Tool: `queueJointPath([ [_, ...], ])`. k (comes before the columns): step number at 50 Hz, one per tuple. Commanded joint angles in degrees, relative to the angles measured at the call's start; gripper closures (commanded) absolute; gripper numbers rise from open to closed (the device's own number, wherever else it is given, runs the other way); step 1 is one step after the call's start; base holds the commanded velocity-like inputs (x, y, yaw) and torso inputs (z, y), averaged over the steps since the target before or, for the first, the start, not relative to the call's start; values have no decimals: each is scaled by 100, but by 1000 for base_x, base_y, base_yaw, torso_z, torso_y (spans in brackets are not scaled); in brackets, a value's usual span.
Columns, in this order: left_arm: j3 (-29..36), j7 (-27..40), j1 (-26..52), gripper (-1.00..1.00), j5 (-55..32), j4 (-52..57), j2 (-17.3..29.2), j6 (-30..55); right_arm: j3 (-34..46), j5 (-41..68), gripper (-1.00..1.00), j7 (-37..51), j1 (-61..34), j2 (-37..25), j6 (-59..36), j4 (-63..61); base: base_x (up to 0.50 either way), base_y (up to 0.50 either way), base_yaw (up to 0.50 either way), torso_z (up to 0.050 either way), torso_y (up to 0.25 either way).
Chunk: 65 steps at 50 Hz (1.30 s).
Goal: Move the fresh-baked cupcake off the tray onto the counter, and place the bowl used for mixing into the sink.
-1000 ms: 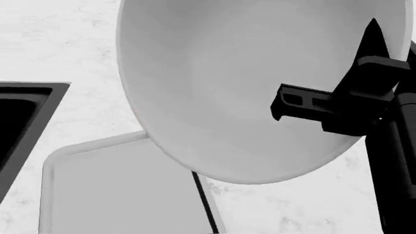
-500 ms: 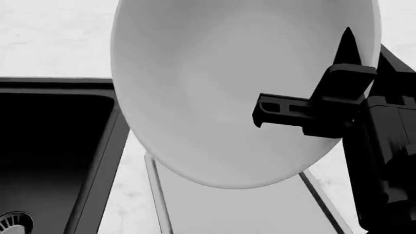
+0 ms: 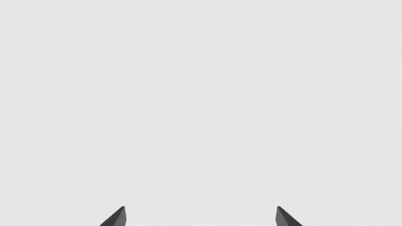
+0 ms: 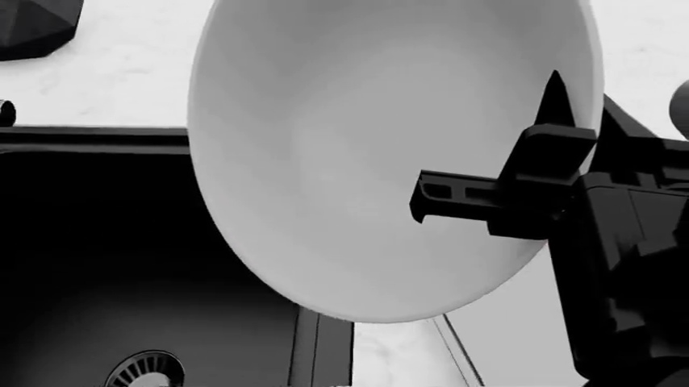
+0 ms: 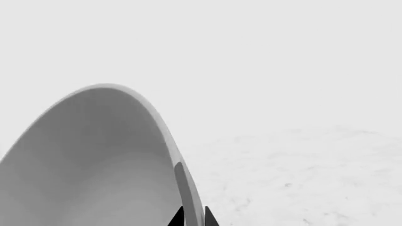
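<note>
I have the bowl (image 4: 366, 153) pinched by its rim in the right gripper (image 5: 192, 220), one finger inside the wall and one outside, so it hangs tilted on edge with its open side facing the head camera. A rim pinch is the only hold that suits a bowl this wide, and it explains the tilt: the weight swings down from the clamped edge. In the right wrist view the two fingertips close tightly on either side of the thin rim, which I read as a firm grasp. The bowl is held high, above the right edge of the sink (image 4: 119, 266), with its lower part over the black basin and its upper part still over the counter (image 4: 129, 72). The drain (image 4: 145, 372) shows at the near left, so the basin floor is well below the bowl. Just under the bowl a corner of the tray (image 4: 457, 355) peeks out on the counter to the right of the sink. I can see only part of the cupcake, on the counter at the right edge of the head view. The left gripper (image 3: 201, 216) is released, its two tips spread wide against a blank pale background, holding nothing. My judgement is that the bowl needs to go further left and then down before I let go, otherwise it could strike the sink's edge.
</note>
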State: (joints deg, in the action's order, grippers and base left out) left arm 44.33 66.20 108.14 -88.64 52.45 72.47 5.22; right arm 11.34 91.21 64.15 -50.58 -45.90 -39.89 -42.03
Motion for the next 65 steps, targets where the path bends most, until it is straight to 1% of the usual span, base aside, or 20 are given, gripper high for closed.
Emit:
queueJointPath([
  [1, -28, -11, -56, -100, 30, 9, 4, -11, -10, -130, 100, 80, 62, 29, 22, 72, 39, 500, 0, 0, 0],
  [14, -67, -30, -124, -100, 56, 23, 28, -44, -16, -247, 100, -37, 227, 41, 82, 139, 85, 500, 0, 0, 0],
  [29, -100, -51, -155, -100, 80, 12, -10, -18, -28, -315, 100, -23, 332, 26, 123, 154, 304, 491, 0, 0, 1],
  [37, -122, -72, -183, -100, 61, -6, 3, -23, -103, -401, 100, -151, 660, 31, 261, 299, 316, 499, 0, 0, 1],
  [39, -133, -32, -172, -100, 29, 14, 12, -14, 2, -387, 100, -203, 650, 19, 159, 374, 318, 498, 0, 0, 0],
  [41, -140, -34, -177, -100, 33, 28, 11, -17, 109, -134, 100, -216, 695, 80, 98, 530, 158, 202, 0, 0, 0],
  [45, -149, -50, -171, -100, 38, 14, -9, 6, 149, -162, 100, -533, 870, 319, 249, 751, 0, 0, 0, 0, 0],
  [48, -166, -62, -214, -100, 51, 44, 34, -41, 337, -285, 100, -814, 940, 526, 234, 1187, 0, 0, 0, 0, 0],
  [56, -189, -77, -259, -100, 72, 41, 51, -62, 386, -92, 100, -1439, 1241, 987, 498, 1947, 0, 0, 0, 0, 0],
  [61, -203, -80, -276, -100, 74, 52, 51, -67, 516, 106, 100, -1724, 1163, 1246, 460, 2591, 0, 0, 0, 0, 0],
  [65, -211, -83, -319, -100, 104, 65, 68, -94, 729, 38, 100, -1931, 1060, 1445, 371, 3052, 0, 0, 0, 0, 0],
])
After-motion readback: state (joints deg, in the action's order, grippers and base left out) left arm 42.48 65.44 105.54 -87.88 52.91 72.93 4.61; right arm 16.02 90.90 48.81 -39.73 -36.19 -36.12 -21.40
